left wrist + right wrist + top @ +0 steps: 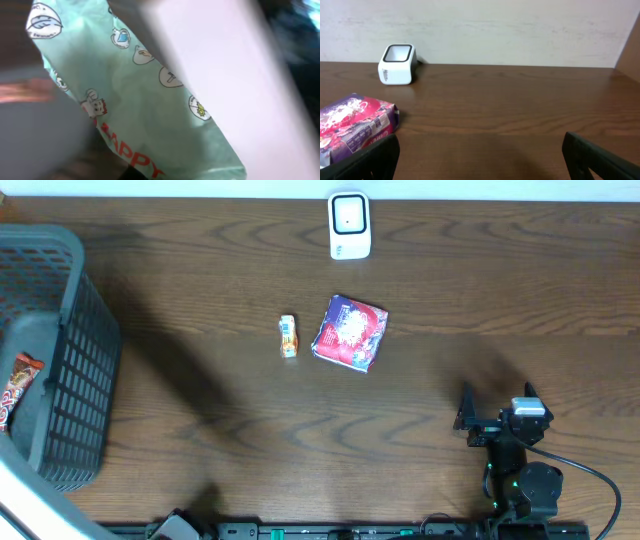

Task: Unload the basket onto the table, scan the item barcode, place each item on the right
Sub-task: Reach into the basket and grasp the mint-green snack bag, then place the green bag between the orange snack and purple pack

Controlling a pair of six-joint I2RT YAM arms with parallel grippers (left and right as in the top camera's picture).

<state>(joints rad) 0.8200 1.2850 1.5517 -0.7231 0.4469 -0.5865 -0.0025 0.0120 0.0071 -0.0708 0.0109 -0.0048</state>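
Far to the left of the right claw (497, 402), well apart: dark slatted basket (75, 320). Filling the view just ahead of the left claw: green film packet (135, 100) with red lettering, tilted. Left claw pressed together, fingers out of sight; cannot tell whether nipping the film. Ahead-left of the wide-apart, empty right claw: purple snack pouch (350, 332); farther ahead, white scanner (349, 225); just left of the pouch, small orange carton (288, 336). Expect light, soft, crinkly, slippery film; pinch at a sealed edge, keeping the barcode face flat and uncovered.
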